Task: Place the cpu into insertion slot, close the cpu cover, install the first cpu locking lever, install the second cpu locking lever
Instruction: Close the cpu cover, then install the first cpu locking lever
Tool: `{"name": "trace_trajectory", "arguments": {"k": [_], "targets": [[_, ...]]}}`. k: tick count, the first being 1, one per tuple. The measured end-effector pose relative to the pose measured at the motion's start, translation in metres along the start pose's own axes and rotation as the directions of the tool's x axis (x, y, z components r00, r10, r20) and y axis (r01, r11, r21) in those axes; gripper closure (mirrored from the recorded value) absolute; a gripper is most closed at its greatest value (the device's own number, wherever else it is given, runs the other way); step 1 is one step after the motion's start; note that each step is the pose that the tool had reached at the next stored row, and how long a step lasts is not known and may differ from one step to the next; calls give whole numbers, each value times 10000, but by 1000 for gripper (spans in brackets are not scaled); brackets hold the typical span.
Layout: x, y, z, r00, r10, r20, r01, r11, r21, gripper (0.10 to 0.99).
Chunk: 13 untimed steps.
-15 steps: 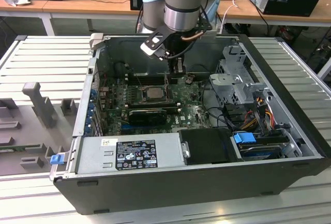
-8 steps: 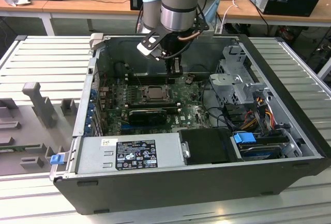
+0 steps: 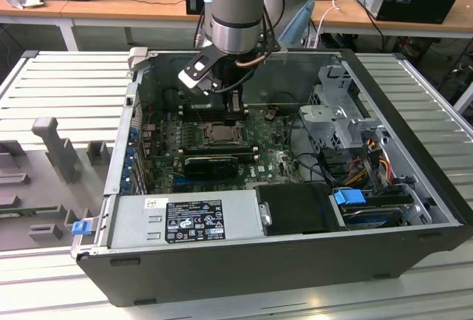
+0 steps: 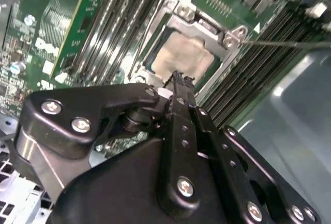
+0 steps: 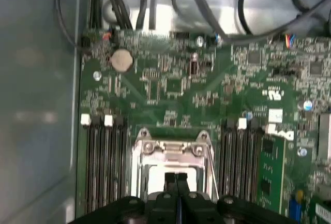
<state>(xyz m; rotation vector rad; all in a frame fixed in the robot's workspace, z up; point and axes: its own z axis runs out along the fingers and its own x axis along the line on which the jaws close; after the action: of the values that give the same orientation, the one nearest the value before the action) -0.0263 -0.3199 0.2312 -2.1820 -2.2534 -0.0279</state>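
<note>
We read the cpu cover as bare silver metal with a slight sheen. The cpu face in its window is dull, pale, matt. Board: glossy green laminate. Jaws: matt black, bright metal screw heads. Case: matt dark outer wall, grey sheet metal inside. Bench: ribbed satin grey metal.

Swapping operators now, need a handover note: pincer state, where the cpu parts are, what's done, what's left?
The pincer is shut with nothing visibly held, its tips at the socket's edge; contact is unclear.
The cpu sits in the insertion slot, its beige face showing through the window of the cpu cover, which looks lowered.
Done: cpu placed, cover apparently closed.
Left: both locking levers. One thin lever rod juts away from the socket, seemingly unlatched.
</note>
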Motion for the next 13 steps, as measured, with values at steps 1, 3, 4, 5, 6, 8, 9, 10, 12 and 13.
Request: {"name": "trace_trajectory", "arguments": {"k": [1,3,4,5,6,8,9,10,12,13], "targets": [[1,-38,0,10000,-1,-1,1,10000,0,980],[2,-80,-1,10000,0,0,0,10000,0,980],[3,-92,-1,10000,0,0,0,10000,0,980],[3,-98,-1,10000,0,0,0,10000,0,980],[3,-107,-1,10000,0,0,0,10000,0,980],[4,-123,-1,10000,0,0,0,10000,0,980],[4,-130,-1,10000,-1,0,1,10000,0,980],[4,-137,-1,10000,-1,0,1,10000,0,980],[5,-152,-2,10000,-1,0,1,10000,0,980],[5,-152,-2,10000,-3,1,3,10000,1,980]]}}
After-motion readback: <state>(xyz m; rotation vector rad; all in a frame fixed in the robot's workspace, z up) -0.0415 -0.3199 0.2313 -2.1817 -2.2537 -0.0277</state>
